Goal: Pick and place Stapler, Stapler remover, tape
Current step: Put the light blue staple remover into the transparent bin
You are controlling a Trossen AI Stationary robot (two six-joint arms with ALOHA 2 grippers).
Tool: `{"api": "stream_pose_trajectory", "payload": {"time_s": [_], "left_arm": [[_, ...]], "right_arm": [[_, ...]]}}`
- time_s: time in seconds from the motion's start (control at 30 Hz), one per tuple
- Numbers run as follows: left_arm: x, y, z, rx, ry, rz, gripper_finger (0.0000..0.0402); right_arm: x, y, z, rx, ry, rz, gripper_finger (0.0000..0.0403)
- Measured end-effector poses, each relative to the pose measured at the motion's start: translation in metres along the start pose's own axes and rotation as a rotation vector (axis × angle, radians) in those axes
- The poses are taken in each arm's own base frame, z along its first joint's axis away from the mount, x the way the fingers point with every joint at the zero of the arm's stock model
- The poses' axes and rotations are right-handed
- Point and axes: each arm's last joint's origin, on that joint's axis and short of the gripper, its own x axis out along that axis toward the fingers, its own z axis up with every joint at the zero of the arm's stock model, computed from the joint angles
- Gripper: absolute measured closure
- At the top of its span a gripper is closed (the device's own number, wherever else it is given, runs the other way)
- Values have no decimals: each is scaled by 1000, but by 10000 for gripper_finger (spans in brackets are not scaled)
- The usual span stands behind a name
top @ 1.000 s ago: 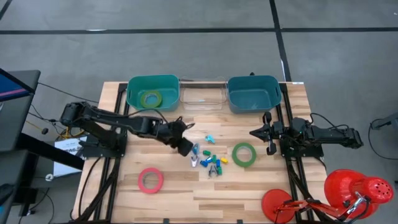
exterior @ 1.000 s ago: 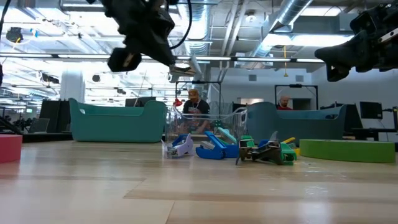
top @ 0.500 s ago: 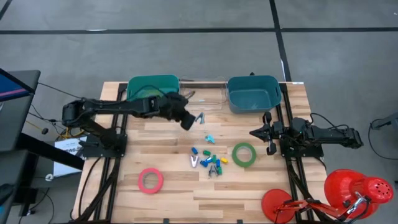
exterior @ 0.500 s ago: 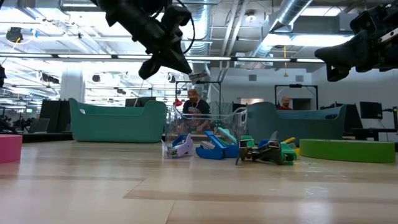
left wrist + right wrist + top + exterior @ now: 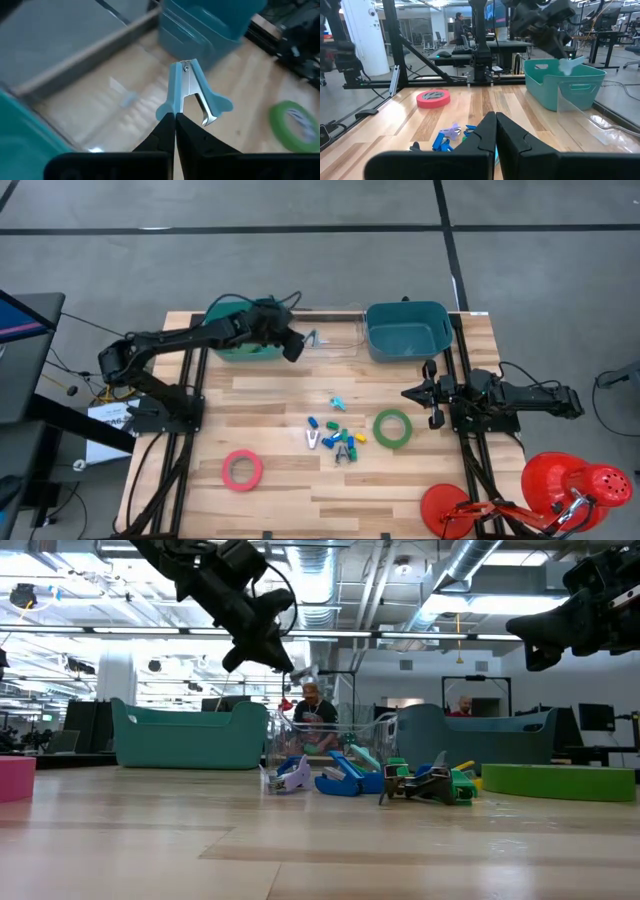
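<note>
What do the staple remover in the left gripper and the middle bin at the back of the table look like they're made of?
The light blue staple remover, pinched in the shut left gripper, looks like matte plastic wings over shiny metal: a rivet and glinting curved claws show. The clear rectangular bin looks like glossy transparent plastic, since the wood grain shows through its floor and walls, though glass cannot be ruled out.

A grey floor (image 5: 300, 260) crossed by dark lines surrounds the table, beneath bright ceiling lights (image 5: 90, 585) and ducts (image 5: 470, 565).
</note>
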Motion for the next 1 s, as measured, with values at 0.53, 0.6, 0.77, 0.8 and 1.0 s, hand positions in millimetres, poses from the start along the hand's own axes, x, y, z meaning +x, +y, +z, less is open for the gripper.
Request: {"api": "stream_pose_trajectory", "payload": {"time_s": [0.53, 0.6, 0.77, 0.8, 1.0], "left_arm": [[18, 36, 3, 80, -9, 152, 400], [25, 37, 1, 80, -6, 159, 400], [37, 40, -2, 79, 0, 170, 400], [38, 40, -3, 78, 3, 171, 400], [39, 41, -3, 78, 3, 171, 400]], "right_arm": [[0, 0, 0, 0, -1, 0, 403], [0, 0, 0, 0, 0, 0, 403], [0, 0, 0, 0, 0, 0, 403], [0, 0, 0, 0, -1, 0, 403], [0, 0, 0, 0, -1, 0, 403]]}}
